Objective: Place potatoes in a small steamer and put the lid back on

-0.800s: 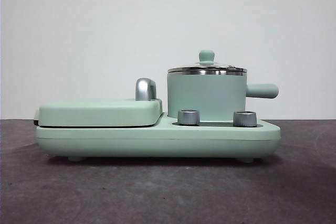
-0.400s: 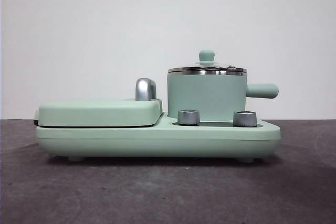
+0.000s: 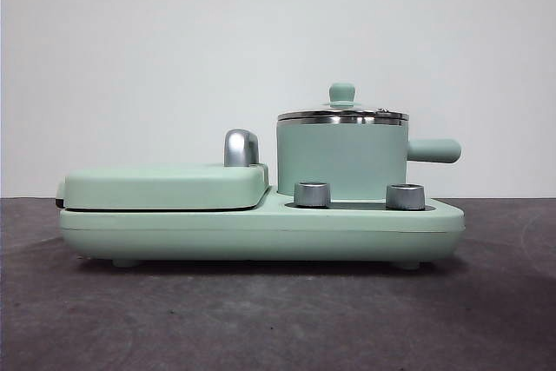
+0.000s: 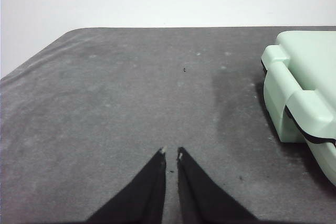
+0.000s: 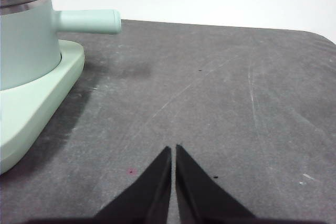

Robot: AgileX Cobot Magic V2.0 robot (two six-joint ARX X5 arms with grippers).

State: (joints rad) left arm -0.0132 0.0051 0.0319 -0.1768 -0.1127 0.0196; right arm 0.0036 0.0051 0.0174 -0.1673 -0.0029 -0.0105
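Both claws, left gripper [image 4: 170,153] and right gripper [image 5: 173,149], sit pinched together; nothing's moved, lid [image 3: 342,111] stays on steamer [image 3: 342,158], no potato visible.

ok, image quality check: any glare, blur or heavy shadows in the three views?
Front view: even light, sharp, only a thin shadow under the base and small highlights on the lid rim. Left wrist view: the griddle cover looks washed out, a soft shadow beside it; the left gripper is blurred. Right wrist view: the steamer is slightly soft, its handle's shadow faint; the right gripper is blurred.
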